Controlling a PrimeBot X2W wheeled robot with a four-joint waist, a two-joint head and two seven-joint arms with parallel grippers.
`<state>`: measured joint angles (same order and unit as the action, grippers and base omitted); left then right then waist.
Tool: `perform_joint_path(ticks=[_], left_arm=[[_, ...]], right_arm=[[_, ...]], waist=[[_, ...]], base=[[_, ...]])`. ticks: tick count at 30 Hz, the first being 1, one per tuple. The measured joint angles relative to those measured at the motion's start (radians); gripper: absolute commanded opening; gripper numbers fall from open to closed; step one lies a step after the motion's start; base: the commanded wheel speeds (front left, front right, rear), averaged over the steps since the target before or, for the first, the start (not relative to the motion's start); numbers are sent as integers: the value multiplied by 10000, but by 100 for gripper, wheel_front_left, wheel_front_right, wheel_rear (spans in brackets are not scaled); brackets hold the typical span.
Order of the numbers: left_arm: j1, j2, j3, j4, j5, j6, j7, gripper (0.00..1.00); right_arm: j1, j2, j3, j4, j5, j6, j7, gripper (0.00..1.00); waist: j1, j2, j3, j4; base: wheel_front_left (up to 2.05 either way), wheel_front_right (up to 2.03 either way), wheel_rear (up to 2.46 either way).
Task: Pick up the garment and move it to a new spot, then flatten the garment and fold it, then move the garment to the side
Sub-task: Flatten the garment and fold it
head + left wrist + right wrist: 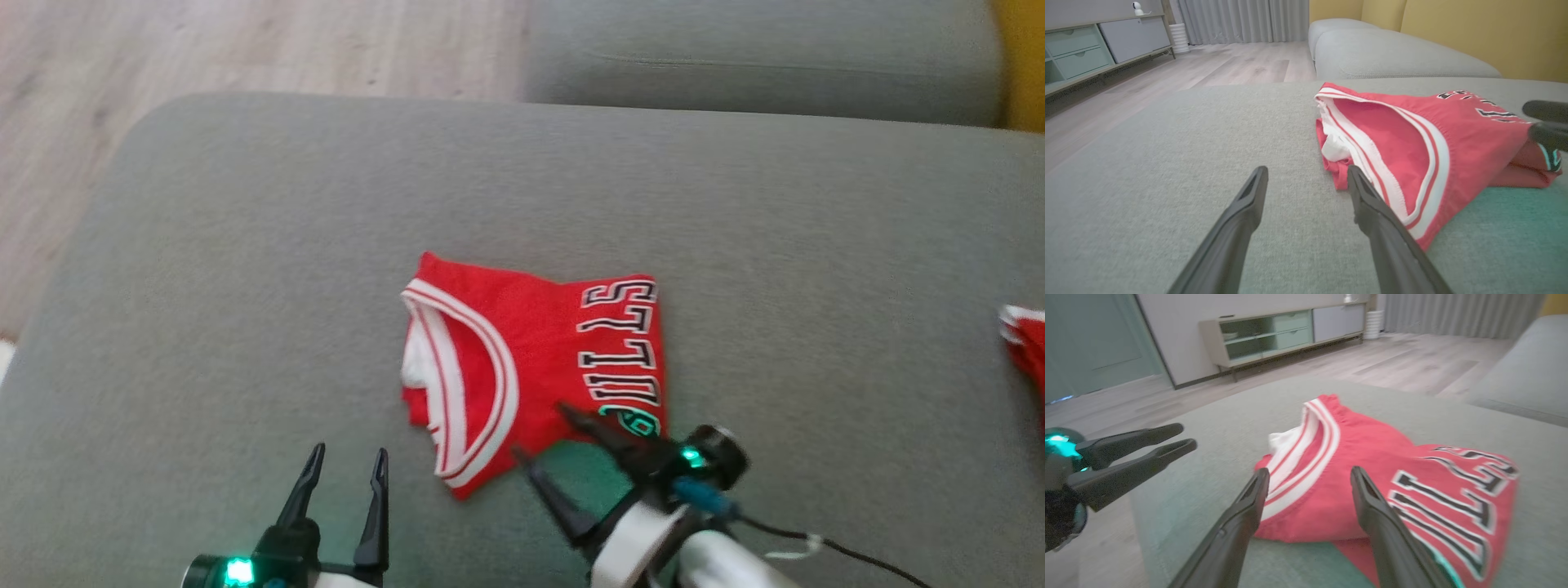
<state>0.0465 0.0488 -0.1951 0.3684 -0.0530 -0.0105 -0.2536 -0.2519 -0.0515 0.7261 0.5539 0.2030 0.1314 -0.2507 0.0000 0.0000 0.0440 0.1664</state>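
The garment (531,359) is a red shirt with white striped edging and black-and-white letters, lying folded on the grey sofa cushion (245,269). It also fills the middle right of the left wrist view, garment (1412,143), and the centre of the right wrist view, garment (1372,473). My left gripper (347,457) stands open on the cushion just left of the garment's near edge, holding nothing. My right gripper (543,433) is open at the garment's near edge, its fingers angled up-left, one fingertip (571,415) over the red cloth. In the right wrist view the left gripper (1167,441) shows at the left.
A second grey cushion (759,57) lies beyond. Wooden floor (204,57) runs at the left. Another red cloth (1024,343) pokes in at the right edge. A sideboard (1282,332) stands across the room, and a yellow backrest (1474,32) rises behind the sofa.
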Motion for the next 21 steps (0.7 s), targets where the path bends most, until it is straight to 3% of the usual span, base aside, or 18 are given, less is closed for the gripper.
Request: perform_joint_path(ticks=[6,19,21], left_arm=[[-9,8,-155,111,-107,-127,0,100],[-276,6,-543,140,-355,-167,0,100],[-372,4,-596,142,-355,-167,0,100]], right_arm=[[-1089,-40,1992,1438,698,0,63,100],[-2349,-98,3471,3214,1923,0,763,99],[-2563,-98,3708,3281,1979,0,878,72]], waist=[[0,0,154,779],[0,0,693,1548],[0,0,758,1553]], base=[[0,0,0],[0,0,0],[0,0,0]])
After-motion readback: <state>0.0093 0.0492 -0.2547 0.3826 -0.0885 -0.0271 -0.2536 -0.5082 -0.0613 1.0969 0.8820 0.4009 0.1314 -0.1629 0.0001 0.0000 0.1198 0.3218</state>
